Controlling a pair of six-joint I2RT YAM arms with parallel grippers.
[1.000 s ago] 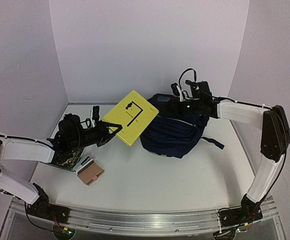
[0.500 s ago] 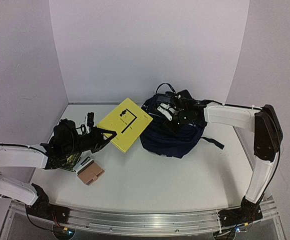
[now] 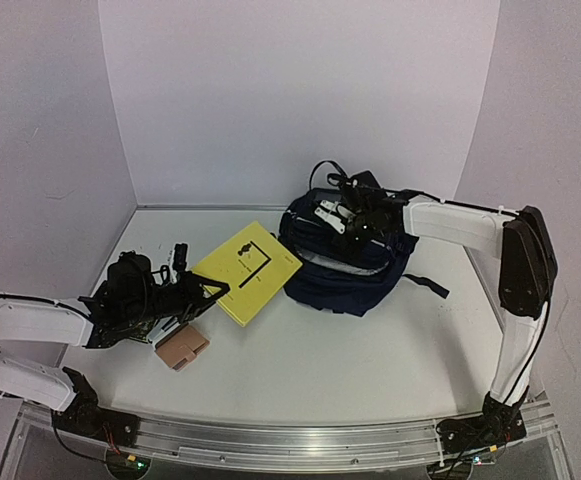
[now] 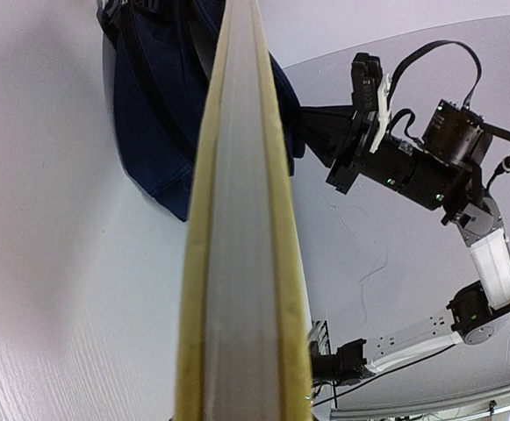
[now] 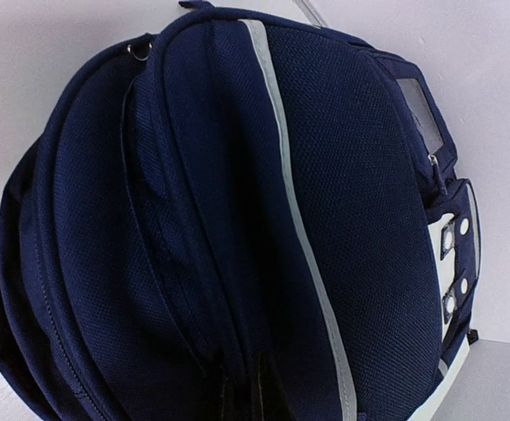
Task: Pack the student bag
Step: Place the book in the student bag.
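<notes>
Your left gripper (image 3: pixel 208 289) clamped the yellow book (image 3: pixel 247 259), its black cover print unreadable; your right gripper (image 5: pixel 244 390) pinched the student bag (image 3: pixel 345 275).

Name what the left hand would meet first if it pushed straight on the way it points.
Probably the dark navy fabric backpack: the left hand, shut on a flat yellow book, points at its near side, though depth is unclear.

One navy student bag (image 3: pixel 342 272), one yellow book (image 3: pixel 247 270) and one small tan wallet (image 3: pixel 181 347) are on the desk (image 3: pixel 370 350). Two robot arms: left arm (image 3: pixel 30 320), right arm (image 3: pixel 462 222).
</notes>
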